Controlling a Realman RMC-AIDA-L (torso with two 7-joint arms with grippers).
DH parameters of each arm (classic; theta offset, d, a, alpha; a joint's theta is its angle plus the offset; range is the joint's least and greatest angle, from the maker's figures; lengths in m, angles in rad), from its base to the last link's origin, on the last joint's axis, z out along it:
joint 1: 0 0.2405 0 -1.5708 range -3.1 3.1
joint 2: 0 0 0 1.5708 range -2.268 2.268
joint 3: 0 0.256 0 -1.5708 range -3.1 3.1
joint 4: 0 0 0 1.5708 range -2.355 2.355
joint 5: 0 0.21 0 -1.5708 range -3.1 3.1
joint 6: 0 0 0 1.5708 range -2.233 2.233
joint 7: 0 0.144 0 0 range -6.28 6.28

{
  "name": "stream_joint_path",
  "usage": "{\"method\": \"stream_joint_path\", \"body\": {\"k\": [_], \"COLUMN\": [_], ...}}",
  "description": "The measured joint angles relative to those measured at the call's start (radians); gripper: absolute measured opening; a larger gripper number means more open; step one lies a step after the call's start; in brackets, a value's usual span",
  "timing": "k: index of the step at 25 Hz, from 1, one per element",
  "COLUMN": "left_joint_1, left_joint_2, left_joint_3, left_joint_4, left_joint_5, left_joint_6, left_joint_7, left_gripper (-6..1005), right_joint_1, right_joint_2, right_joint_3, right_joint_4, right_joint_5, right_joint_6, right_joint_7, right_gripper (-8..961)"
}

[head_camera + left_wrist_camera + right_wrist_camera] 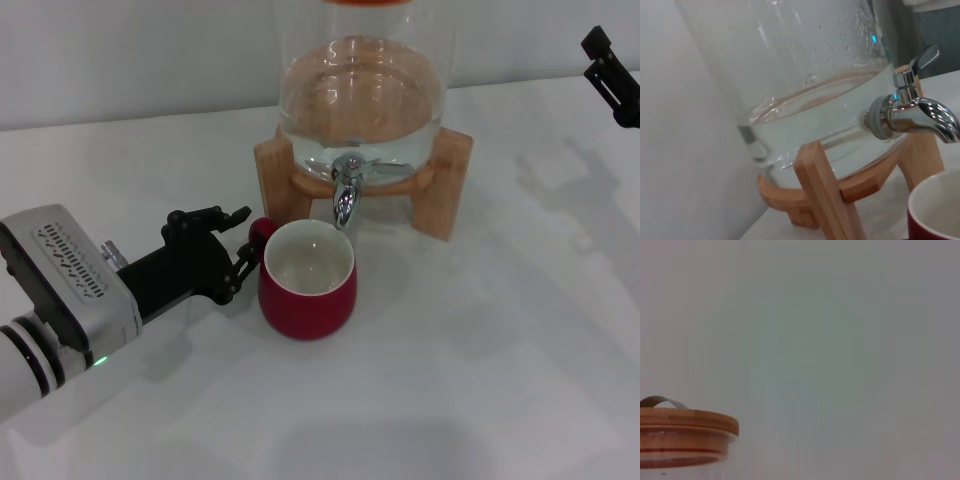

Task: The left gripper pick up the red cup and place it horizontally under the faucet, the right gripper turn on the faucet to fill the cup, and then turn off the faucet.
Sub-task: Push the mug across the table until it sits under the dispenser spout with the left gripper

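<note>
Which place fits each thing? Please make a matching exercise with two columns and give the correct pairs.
Things:
1. red cup
2. left gripper
3. right gripper
4. faucet

Places:
A. far off at the picture's upper right edge
B. on the glass dispenser, spout above the cup
C. at the cup's handle
D. standing upright on the table, under the spout

Pairs: 1-D, 2-C, 3-A, 4-B

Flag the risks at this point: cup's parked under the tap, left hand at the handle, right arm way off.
1. The left hand sits at the handle of the red cup; pulling away could drag the cup off line.
2. The faucet spout hangs over the cup's far rim, not its middle, so water may splash out.
3. The right hand is far off at the table's right edge; reaching the lever means passing close to the glass dispenser.
</note>
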Motion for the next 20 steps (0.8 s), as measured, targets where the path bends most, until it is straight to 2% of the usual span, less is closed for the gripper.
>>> {"method": "stream_joint_path", "body": {"k": [20], "left_joint_1": [0.000], "left_joint_2": [0.000], "left_joint_3": [0.001], "left_joint_4": [-0.003], "left_joint_5": [0.001], "left_joint_6": [0.010], "left_joint_7": [-0.002], "left_gripper": [397], "right_joint_1": [0.000], "right_joint_2": [0.000], "right_joint_3": [-0.002], "right_joint_4": [0.000], "right_joint_5": [0.000], "right_joint_6": [-0.004], "right_joint_7": [0.000], "right_gripper": [819]}}
